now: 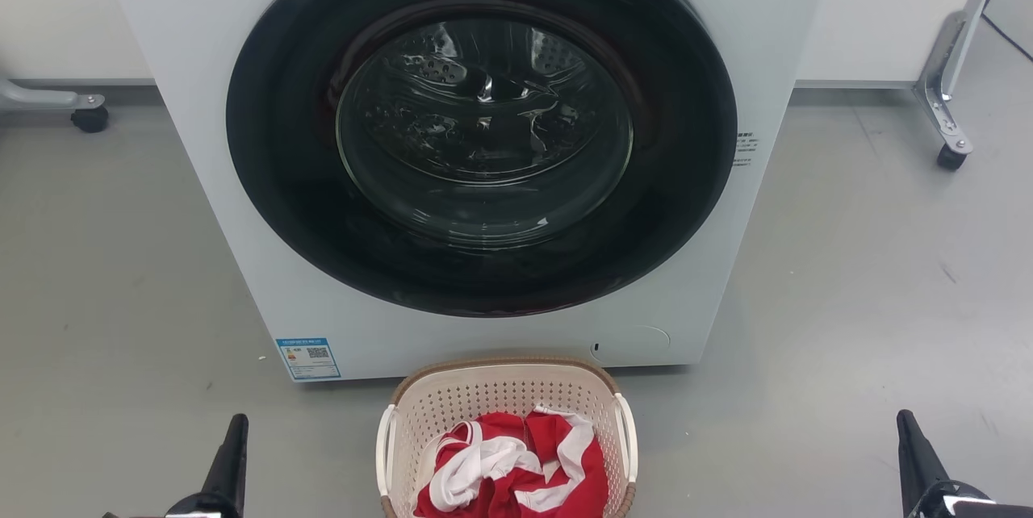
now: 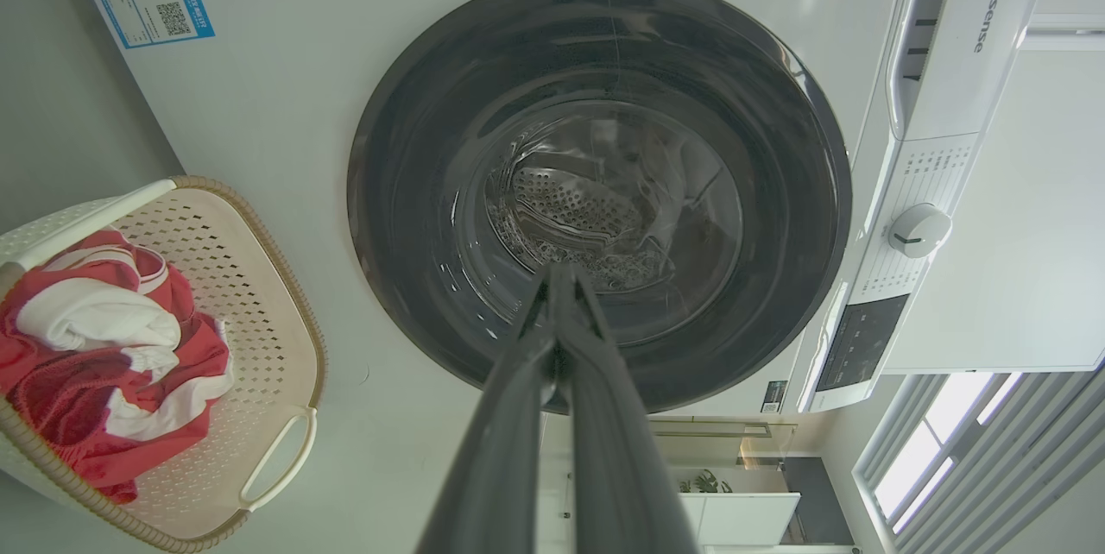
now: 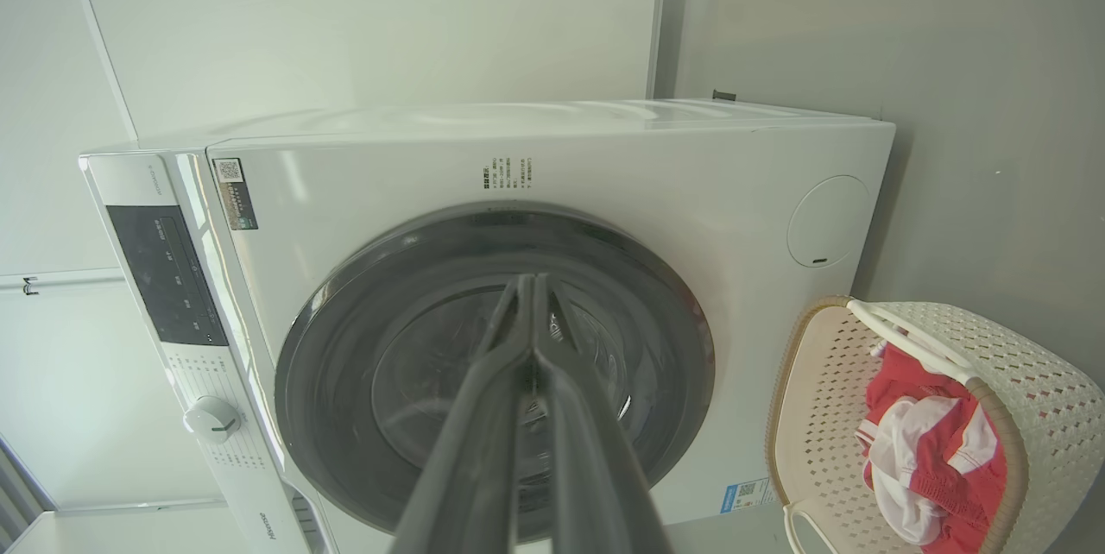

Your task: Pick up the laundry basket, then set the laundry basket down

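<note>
Cream basket (image 1: pixel 484 397) of red-and-white cloth (image 1: pixel 516 469) sits on the floor (image 1: pixel 847 300) just before the washer (image 1: pixel 242 179), between the low left gripper (image 1: pixel 236 429) and right gripper (image 1: pixel 906 425), each with fingers (image 2: pixel 596 416) pressed together, aimed at the washer.

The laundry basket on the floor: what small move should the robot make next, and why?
The cream perforated plastic laundry basket sits on the floor between the left gripper and the right gripper, both empty, fingers shut, apart from it. So probably bring both inward toward its white side handles.
</note>
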{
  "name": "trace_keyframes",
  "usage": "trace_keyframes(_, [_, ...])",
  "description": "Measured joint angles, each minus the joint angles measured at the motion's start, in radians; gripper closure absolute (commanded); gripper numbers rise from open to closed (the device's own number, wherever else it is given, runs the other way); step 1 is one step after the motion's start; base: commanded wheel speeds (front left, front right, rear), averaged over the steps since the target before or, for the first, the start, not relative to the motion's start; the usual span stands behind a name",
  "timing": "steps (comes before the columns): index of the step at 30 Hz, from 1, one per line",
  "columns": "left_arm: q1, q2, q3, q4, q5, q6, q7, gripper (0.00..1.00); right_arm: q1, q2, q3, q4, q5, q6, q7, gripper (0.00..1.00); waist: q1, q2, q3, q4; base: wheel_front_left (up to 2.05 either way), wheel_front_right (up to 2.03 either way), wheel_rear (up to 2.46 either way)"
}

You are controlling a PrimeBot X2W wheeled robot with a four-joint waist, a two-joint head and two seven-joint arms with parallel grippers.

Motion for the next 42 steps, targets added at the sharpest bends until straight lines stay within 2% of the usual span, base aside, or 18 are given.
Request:
trace_keyframes(1, [0.000, 0.000, 0.000, 0.000, 0.000, 0.000, 0.000, 0.00, 0.000, 0.000, 0.000, 0.000, 0.000, 0.000, 0.000, 0.00, 0.0000, 0.0000, 0.000, 0.000, 0.00, 0.00, 0.00])
trace_keyframes(7, [0.052, -0.014, -0.008, 0.051, 0.000, 0.002, -0.001, 0.00, 0.046, 0.019, 0.008, 0.052, 0.000, -0.005, -0.002, 0.00, 0.0000, 0.0000, 0.000, 0.000, 0.00, 0.00, 0.00])
trace_keyframes(15, [0.054, -0.014, -0.044, 0.045, 0.013, 0.002, -0.029, 0.00, 0.048, 0.020, 0.043, 0.052, -0.007, -0.005, -0.028, 0.00, 0.0000, 0.0000, -0.001, 0.000, 0.00, 0.00, 0.00])
trace_keyframes(23, [0.053, -0.013, -0.066, 0.029, 0.075, 0.028, -0.058, 0.00, 0.048, 0.019, 0.059, 0.045, -0.056, -0.024, -0.056, 0.00, 0.0000, 0.0000, -0.002, 0.001, 0.00, 0.00, 0.00])
trace_keyframes(29, [0.053, -0.013, -0.088, 0.014, 0.158, 0.046, -0.081, 0.00, 0.047, 0.019, 0.083, 0.033, -0.134, -0.050, -0.082, 0.00, 0.0000, 0.0000, -0.003, 0.001, 0.00, 0.00, 0.00])
trace_keyframes(42, [0.050, -0.003, -0.161, -0.014, 0.390, 0.085, -0.126, 0.00, 0.047, 0.017, 0.161, 0.007, -0.347, -0.082, -0.128, 0.00, 0.0000, 0.0000, -0.005, 0.002, 0.00, 0.00, 0.00])
